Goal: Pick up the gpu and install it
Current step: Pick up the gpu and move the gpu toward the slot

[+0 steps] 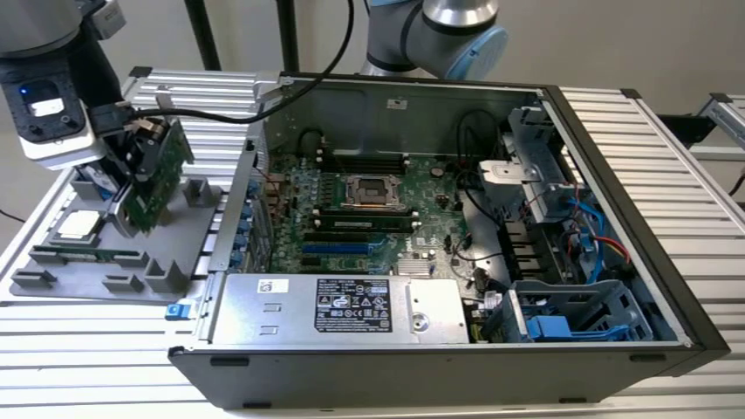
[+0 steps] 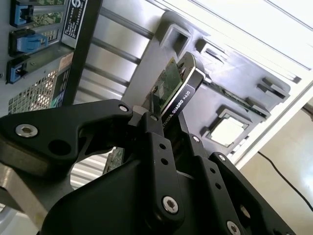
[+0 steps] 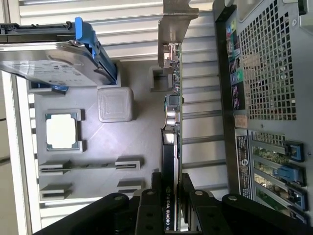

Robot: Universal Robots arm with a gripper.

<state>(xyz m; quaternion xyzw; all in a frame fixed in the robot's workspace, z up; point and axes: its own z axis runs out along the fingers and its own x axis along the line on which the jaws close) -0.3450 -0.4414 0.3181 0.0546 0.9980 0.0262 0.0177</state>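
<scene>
The gpu (image 1: 157, 179) stands on edge, green circuit face showing, over the grey parts tray (image 1: 70, 284) at the exterior view's left, outside the open computer case (image 1: 605, 201). My gripper (image 1: 138, 164) is shut on its upper edge. In both wrist views the black fingers clamp the thin card: the gpu (image 2: 177, 83) has its black cover to one side of the gripper (image 2: 164, 125). The gpu (image 3: 172, 122) runs away from the gripper (image 3: 171, 200), with its silver bracket at the far end. Whether the card still touches the tray I cannot tell.
On the tray lie a processor chip (image 1: 76, 225) and a narrow memory stick (image 1: 82, 256). A silver hard drive with blue frame (image 3: 54, 56) stands beside the card. Inside the case are the motherboard (image 1: 361, 205), blue card slots (image 1: 338, 247) and a power supply (image 1: 338, 305).
</scene>
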